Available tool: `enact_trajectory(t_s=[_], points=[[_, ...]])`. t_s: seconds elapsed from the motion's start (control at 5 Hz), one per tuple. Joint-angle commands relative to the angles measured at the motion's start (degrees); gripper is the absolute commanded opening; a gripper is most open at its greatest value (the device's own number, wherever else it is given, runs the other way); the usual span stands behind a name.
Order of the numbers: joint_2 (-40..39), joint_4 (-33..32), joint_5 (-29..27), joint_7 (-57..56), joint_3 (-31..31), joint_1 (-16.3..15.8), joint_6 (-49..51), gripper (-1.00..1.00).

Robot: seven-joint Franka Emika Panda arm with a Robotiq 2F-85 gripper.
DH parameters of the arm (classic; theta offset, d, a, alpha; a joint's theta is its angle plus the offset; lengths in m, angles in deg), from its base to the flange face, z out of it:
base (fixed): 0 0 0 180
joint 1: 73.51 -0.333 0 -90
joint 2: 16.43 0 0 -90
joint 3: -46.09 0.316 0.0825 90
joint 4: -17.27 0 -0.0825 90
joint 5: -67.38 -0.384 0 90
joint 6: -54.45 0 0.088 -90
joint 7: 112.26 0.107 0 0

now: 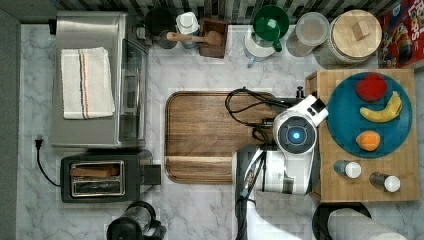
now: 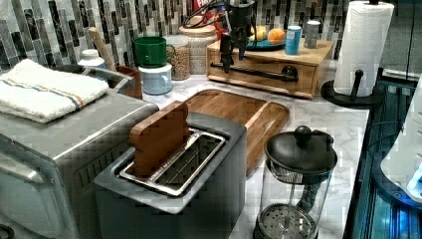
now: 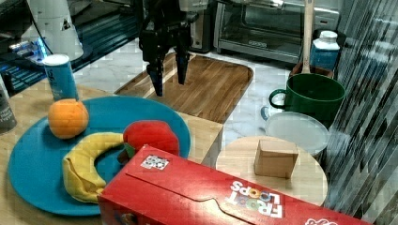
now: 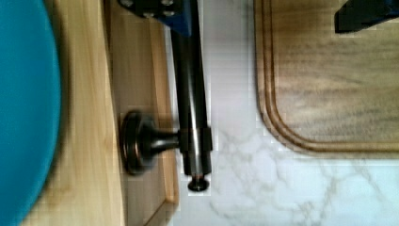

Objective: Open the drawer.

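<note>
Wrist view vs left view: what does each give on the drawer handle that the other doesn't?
Wrist view alone: close-up of the black bar handle, one round mount on the wood front, the bar's end cap, and a finger right over the bar.

Left view alone: the whole drawer with the handle's full length, the right mount, and the gripper coming down at the bar's left end in the left view.

Both: handle, drawer front, wooden tray, marble counter.
</note>
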Motion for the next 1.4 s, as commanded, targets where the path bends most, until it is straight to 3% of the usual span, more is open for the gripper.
enact_trajectory(t_s=[0.2, 0.6, 1.0, 1.4], points=[[-1.0, 0.4, 4.2, -4.2, -1.9, 2.3, -6.1, 1.00], [-4.0, 0.7, 8.0, 2.3, -1.4, 2.2, -7.4, 1.00], [-7.0, 0.2, 15.3, 14.9, -2.9, -1.3, -10.4, 1.00], [-7.2, 1.5, 8.5, 10.2, 1.0, 0.1, -4.4, 1.00]])
